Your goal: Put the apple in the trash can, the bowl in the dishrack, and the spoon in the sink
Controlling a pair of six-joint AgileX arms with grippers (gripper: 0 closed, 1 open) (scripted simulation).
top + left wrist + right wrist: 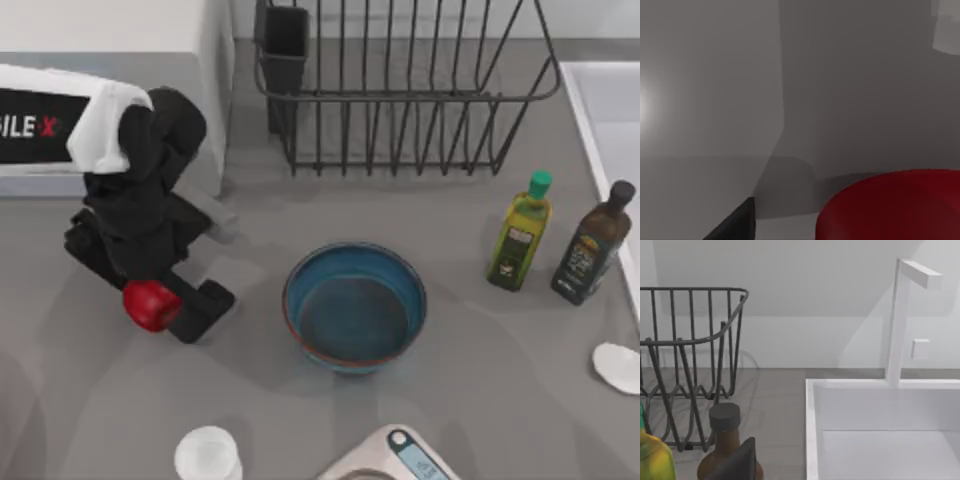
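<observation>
Apple (151, 304) sat between the left gripper's open fingers, left of the bowl (355, 308) on the table (480, 380). From above, the left arm stood just left of the bowl with dark fingers (200, 305) open around the fruit; the left wrist camera had the apple (892, 206) up close, one finger tip (735, 225) beside it. Bowl was upright, in front of the dishrack (400, 90). Two bottles (519, 243) stood right of the bowl, by the sink (605, 110). Spoon (617, 366) lay right of the bowl, near the table's edge. Right wrist camera added the faucet (900, 320) over the sink (880, 435); right gripper's state: cannot tell.
</observation>
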